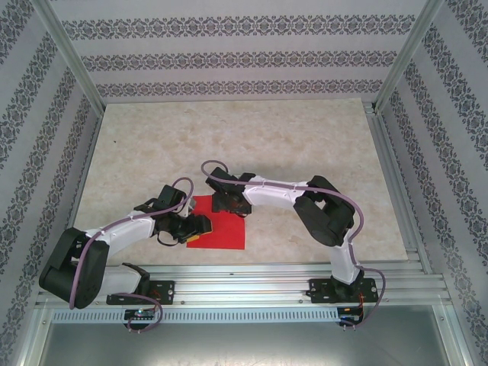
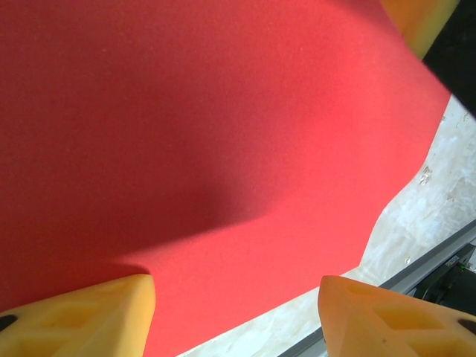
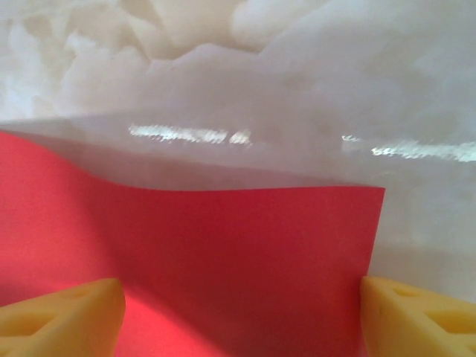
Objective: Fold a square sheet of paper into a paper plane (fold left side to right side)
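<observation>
The square sheet of paper (image 1: 225,231) is bright red and lies on the pale marbled table (image 1: 252,137), just ahead of the arm bases. My left gripper (image 1: 195,226) hovers low over the sheet's left part. In the left wrist view the sheet of paper (image 2: 223,126) spreads under the left gripper (image 2: 238,297), whose yellow fingertips (image 2: 97,312) stand apart, open. My right gripper (image 1: 229,204) is over the sheet's far edge. In the right wrist view the right gripper (image 3: 242,297) is open above the paper (image 3: 223,245), whose far edge bows slightly near the corner (image 3: 379,192).
An aluminium rail (image 1: 252,278) runs along the near edge of the table and carries both arm bases. Metal posts (image 1: 69,53) and patterned walls (image 1: 229,53) enclose the table. A yellow finger of the other gripper (image 2: 416,22) shows at the top right of the left wrist view.
</observation>
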`<action>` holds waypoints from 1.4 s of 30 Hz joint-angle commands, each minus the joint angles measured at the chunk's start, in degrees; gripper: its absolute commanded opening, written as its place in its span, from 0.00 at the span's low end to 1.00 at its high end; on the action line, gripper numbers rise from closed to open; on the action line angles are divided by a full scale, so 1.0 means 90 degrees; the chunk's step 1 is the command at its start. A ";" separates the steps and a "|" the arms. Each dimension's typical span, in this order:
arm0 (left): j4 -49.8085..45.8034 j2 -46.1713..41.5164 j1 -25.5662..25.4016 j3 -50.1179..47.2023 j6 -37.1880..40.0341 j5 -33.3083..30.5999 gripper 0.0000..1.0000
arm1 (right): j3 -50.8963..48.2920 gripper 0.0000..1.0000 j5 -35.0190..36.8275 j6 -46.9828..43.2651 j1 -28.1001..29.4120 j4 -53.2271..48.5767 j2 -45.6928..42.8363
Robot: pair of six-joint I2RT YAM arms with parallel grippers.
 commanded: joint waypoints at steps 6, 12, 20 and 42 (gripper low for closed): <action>0.0126 0.0105 -0.0086 -0.0086 0.0035 -0.0278 0.62 | -0.0010 0.68 -0.1481 -0.0002 0.0382 0.0717 0.0055; 0.0122 -0.0031 -0.0092 0.0138 0.0016 -0.0240 0.62 | -0.0397 0.46 -0.1724 -0.0199 0.0163 0.1136 -0.0314; -0.0762 -0.0680 0.0037 0.1187 0.0434 -0.0399 0.68 | -0.1480 0.26 -0.2010 -0.0314 -0.0394 0.2155 -0.1244; 0.0817 -0.0331 0.0698 0.3591 0.0693 0.2719 0.82 | -0.3383 0.26 -0.6299 -0.1530 -0.3873 0.4005 -0.5894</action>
